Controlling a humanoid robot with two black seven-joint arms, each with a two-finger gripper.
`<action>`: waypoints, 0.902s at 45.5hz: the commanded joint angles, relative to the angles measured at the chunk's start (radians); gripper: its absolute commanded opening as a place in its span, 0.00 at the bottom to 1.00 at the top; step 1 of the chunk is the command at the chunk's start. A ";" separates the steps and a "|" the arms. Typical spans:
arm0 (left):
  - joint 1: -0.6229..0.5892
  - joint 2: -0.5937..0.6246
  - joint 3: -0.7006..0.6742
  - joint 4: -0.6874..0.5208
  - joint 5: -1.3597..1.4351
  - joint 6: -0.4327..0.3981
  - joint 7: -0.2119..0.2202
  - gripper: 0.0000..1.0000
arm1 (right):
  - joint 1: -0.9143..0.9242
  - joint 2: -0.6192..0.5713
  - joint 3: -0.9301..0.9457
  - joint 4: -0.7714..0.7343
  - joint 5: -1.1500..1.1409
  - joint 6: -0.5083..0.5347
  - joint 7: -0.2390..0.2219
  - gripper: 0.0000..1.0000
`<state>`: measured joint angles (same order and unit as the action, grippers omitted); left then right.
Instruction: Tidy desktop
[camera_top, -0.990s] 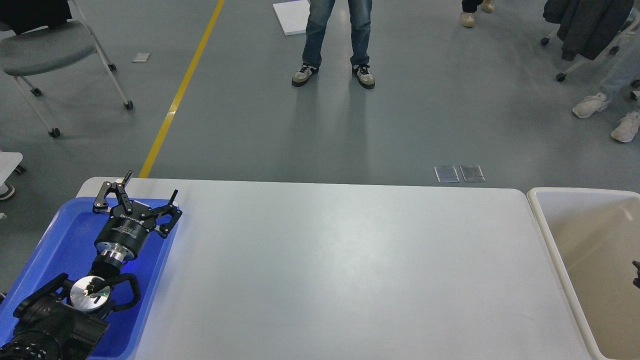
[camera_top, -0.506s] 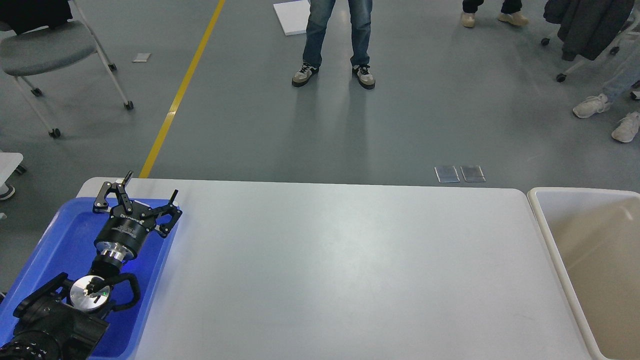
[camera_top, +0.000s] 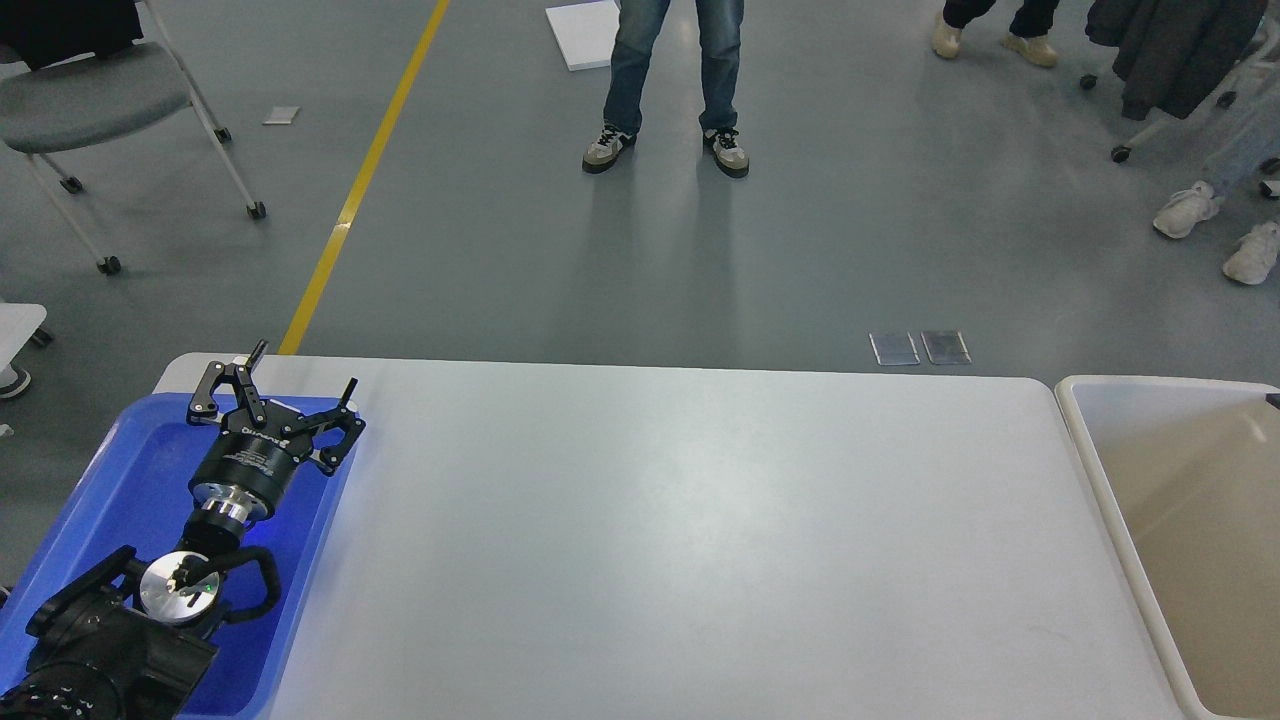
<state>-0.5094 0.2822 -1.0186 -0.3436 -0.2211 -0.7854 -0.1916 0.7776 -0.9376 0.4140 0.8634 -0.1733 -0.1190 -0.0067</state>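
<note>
The desktop (camera_top: 680, 520) is a wide white-grey tabletop with rounded corners, and nothing lies on its bare middle. My left gripper (camera_top: 304, 367) hangs over the far right corner of the blue tray (camera_top: 130, 480) at the table's left end. Its two fingers are spread apart and hold nothing. A small white patch shows between the fingers near the palm; I cannot tell what it is. My right gripper is out of view. Only a tiny dark sliver (camera_top: 1274, 400) shows at the right edge.
A beige bin (camera_top: 1100, 470) stands off the table's right end, and what shows of its inside is empty. A person (camera_top: 670, 80) stands on the floor beyond the table. A wheeled chair (camera_top: 100, 100) is at far left, and more feet are at far right.
A dark bit low at the right edge over the beige bin is gone; a sliver now shows higher up. The left arm has not moved. Feet at the top right have shifted.
</note>
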 joint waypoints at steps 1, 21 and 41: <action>0.000 0.000 0.000 0.000 0.000 0.000 0.000 1.00 | 0.014 0.037 0.071 0.111 -0.015 -0.068 -0.006 1.00; 0.000 0.000 0.000 0.000 0.000 0.000 0.001 1.00 | -0.087 0.267 0.301 0.095 -0.014 -0.169 0.010 1.00; 0.002 0.000 0.000 0.000 -0.001 0.000 0.000 1.00 | -0.187 0.439 0.483 0.071 -0.020 -0.149 0.010 1.00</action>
<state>-0.5088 0.2823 -1.0186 -0.3436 -0.2209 -0.7854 -0.1918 0.6377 -0.5706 0.7874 0.9514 -0.1975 -0.2699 0.0021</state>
